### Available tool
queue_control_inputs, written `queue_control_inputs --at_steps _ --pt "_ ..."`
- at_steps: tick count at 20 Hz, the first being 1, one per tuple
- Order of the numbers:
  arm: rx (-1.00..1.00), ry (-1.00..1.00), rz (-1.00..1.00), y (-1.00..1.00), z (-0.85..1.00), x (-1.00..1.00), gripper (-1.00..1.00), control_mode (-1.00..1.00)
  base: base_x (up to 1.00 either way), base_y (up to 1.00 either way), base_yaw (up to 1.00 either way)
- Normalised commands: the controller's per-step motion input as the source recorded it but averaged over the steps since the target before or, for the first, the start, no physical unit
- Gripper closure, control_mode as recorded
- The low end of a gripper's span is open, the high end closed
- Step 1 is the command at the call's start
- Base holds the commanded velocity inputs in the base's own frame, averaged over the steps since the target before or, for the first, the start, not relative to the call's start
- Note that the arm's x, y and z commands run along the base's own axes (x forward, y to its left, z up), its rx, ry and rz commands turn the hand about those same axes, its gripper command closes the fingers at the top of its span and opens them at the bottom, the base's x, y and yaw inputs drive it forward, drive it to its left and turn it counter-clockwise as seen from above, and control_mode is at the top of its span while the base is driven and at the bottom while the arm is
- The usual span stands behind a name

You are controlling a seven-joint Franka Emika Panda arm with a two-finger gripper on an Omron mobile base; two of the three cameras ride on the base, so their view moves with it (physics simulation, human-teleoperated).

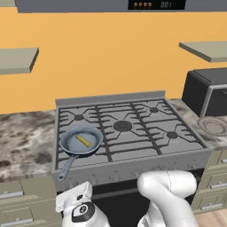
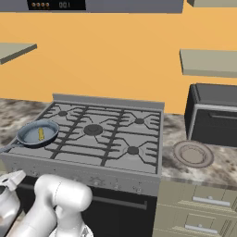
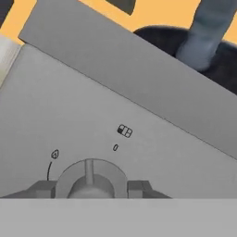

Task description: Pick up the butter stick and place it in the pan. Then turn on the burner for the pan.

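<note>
The grey-blue pan [image 1: 71, 141] [image 2: 28, 133] sits on the stove's front left burner, its thin handle [image 1: 64, 168] reaching over the front edge. The yellow butter stick [image 1: 83, 141] [image 2: 41, 134] lies flat inside the pan. My gripper [image 3: 91, 189] is low at the stove's front panel, below the pan. Its two dark fingertips [image 3: 44, 189] press against either side of a round grey burner knob [image 3: 90, 178], so it is shut on that knob. The knob's ridge stands between a flame mark [image 3: 54, 154] and a zero mark [image 3: 115, 147]. From below, the pan handle [image 3: 203, 37] shows above the panel.
The gas stove [image 1: 146, 133] has several burners with dark grates. On the marble counter to its right stand a black oven box [image 1: 208, 91] and a round ribbed plate [image 2: 193, 153]. Drawers [image 2: 203, 217] lie under the counter, and shelves [image 2: 208, 62] hang on the orange wall.
</note>
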Motion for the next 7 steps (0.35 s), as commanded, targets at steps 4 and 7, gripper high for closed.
queue_control_inputs --at_steps 4,7 --pt "-0.19 0.07 -0.06 0.0 0.0 -0.04 1.0 -1.0 0.0 0.0 0.0" --pt "-0.2 0.05 -0.05 0.03 0.0 -0.06 1.0 -1.0 0.0 0.0 0.0"
